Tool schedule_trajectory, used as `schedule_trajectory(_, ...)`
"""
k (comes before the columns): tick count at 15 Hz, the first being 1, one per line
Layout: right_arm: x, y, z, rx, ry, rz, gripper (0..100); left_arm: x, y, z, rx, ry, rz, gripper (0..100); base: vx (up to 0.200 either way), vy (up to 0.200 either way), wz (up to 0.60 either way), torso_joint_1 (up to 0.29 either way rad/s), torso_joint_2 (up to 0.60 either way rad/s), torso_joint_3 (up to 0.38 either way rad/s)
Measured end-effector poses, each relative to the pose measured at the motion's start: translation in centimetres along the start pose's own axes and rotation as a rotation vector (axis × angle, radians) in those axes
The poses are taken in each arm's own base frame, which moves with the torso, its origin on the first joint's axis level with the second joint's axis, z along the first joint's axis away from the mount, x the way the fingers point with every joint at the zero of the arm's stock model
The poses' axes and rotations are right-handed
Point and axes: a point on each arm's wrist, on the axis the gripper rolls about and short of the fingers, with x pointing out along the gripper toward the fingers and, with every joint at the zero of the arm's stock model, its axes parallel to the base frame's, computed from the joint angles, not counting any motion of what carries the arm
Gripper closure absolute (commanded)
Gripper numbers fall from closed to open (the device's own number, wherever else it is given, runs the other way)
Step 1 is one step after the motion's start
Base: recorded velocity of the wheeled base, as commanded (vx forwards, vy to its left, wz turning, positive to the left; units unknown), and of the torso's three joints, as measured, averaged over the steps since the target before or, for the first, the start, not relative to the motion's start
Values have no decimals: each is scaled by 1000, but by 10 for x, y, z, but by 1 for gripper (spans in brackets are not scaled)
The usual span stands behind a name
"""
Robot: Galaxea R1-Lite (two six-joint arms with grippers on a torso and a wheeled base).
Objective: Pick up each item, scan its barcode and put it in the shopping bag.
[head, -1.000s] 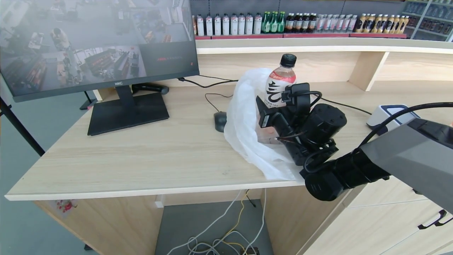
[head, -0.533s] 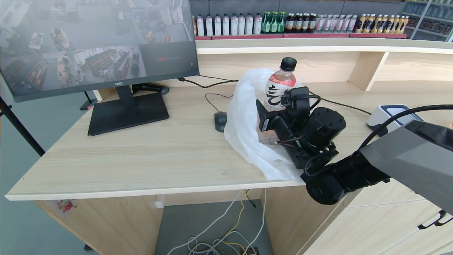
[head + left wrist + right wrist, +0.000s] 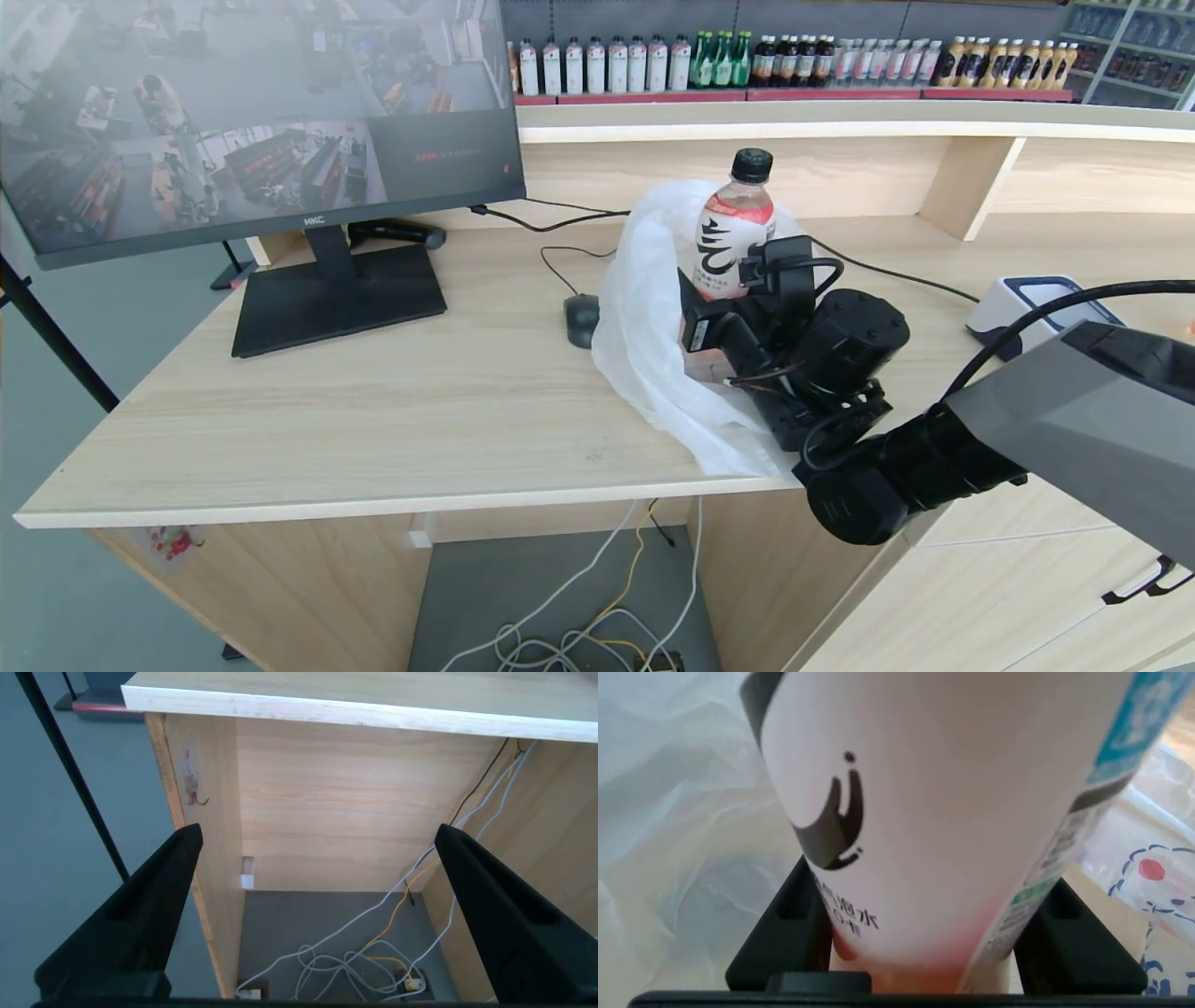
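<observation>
Fingers (image 3: 140,924) of the left gripper (image 3: 320,849) are hanging wide apart, empty, above and in front of the light wooden surface (image 3: 373,401). Going right: one black monitor (image 3: 252,121), one black mouse (image 3: 581,320), one white thin plastic shopping bag (image 3: 644,317). One clear plastic pink-drink bottle with black cap (image 3: 736,233) is shifting slightly left and down into the bag mouth versus a second ago. The right gripper (image 3: 711,322) fingers are clamping its lower body, so bagging is likely underway. One white-blue barcode scanner (image 3: 1022,297) is sitting far right.

The wooden table (image 3: 392,411) carries a monitor (image 3: 252,112) on the left, a mouse (image 3: 581,319) touching a white bag (image 3: 644,327), and a scanner (image 3: 1022,303) on the right.
</observation>
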Motion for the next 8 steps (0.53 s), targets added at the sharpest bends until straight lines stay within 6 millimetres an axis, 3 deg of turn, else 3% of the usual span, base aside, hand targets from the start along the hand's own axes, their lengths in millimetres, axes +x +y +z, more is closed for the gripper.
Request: schedule_trajectory(8, 0, 3, -3, 15, 6, 5, 100, 0, 0, 0, 2, 0, 0, 0, 0, 0, 0, 0, 0, 0)
